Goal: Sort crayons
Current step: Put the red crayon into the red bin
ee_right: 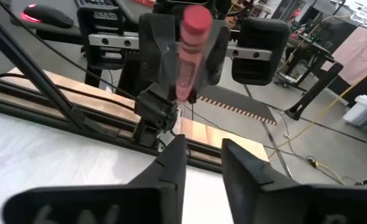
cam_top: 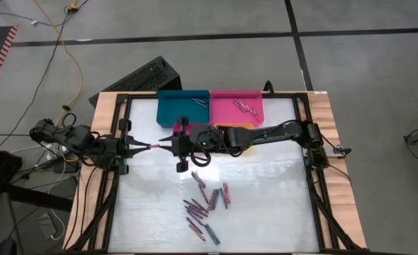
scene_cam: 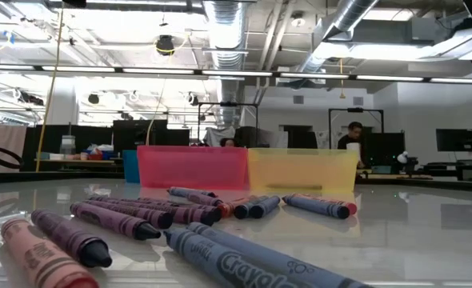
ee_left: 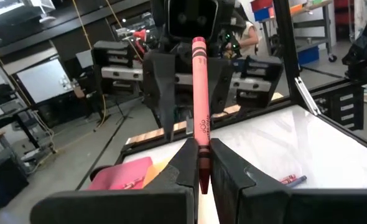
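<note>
We are seeing the left gripper (cam_top: 139, 147) clamping a pink crayon (ee_left: 199, 106) by one end above the table (cam_top: 266, 205), toward nine o'clock, pointing it at the right gripper (ee_right: 202, 155), whose fingers are standing apart just short of its tip. Loose crayons (cam_top: 205, 205) are lying toward six o'clock; a few more are resting in the pink tray (cam_top: 223, 113) at twelve.

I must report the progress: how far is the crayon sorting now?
Done: a few crayons lie in the pink tray and the blue tray. In hand: the left tool is shut on a pink crayon, facing the open right tool. Left: a pile of crayons on the table.
</note>
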Robot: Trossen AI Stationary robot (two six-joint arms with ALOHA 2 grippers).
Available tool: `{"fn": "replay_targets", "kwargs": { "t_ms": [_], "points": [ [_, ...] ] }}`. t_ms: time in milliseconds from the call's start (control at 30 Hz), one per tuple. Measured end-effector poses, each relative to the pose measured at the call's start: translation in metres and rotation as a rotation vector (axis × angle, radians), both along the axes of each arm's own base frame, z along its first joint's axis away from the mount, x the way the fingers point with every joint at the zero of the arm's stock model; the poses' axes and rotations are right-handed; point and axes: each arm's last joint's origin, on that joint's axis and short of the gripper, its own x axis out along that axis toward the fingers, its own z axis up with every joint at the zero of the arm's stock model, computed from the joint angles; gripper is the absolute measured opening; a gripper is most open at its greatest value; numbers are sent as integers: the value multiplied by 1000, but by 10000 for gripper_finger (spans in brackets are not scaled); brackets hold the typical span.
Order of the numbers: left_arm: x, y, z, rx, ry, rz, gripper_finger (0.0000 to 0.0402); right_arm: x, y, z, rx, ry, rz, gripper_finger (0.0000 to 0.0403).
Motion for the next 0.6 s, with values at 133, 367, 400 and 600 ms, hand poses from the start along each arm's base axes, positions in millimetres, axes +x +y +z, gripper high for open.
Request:
{"fn": "replay_targets", "kwargs": {
  "t_ms": [133, 367, 400, 600],
  "points": [
    [0, 0, 1, 11, -12, 1, 9, 0, -5, 0, 1, -3, -10, 114],
    [1, 0, 1, 17, -6, 1, 9, 1, -2, 4, 7, -38, 56, 164],
    [1, 0, 1, 19, -3, 1, 9, 1, -2, 4, 9, -44, 69, 168],
    [7, -3, -2, 31, 29, 1, 9, 1, 2, 8, 11, -83, 102, 175]
  ]
}}
